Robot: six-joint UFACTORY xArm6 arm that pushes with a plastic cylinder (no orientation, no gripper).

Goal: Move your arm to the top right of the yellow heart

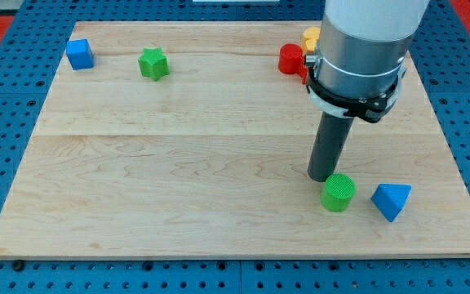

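Note:
A yellow block [311,37], probably the yellow heart, peeks out at the view's top right, mostly hidden behind my arm. A red block [290,59] sits just below-left of it, touching or nearly so. My tip [323,175] rests on the board well below them, right against the upper left of a green cylinder [338,193]. A blue triangular block [391,200] lies to the right of the cylinder.
A blue cube [79,54] sits at the view's top left, and a green star [153,64] to its right. The wooden board [178,163] lies on a blue pegged surface; its edges are close to the blocks at the top and bottom right.

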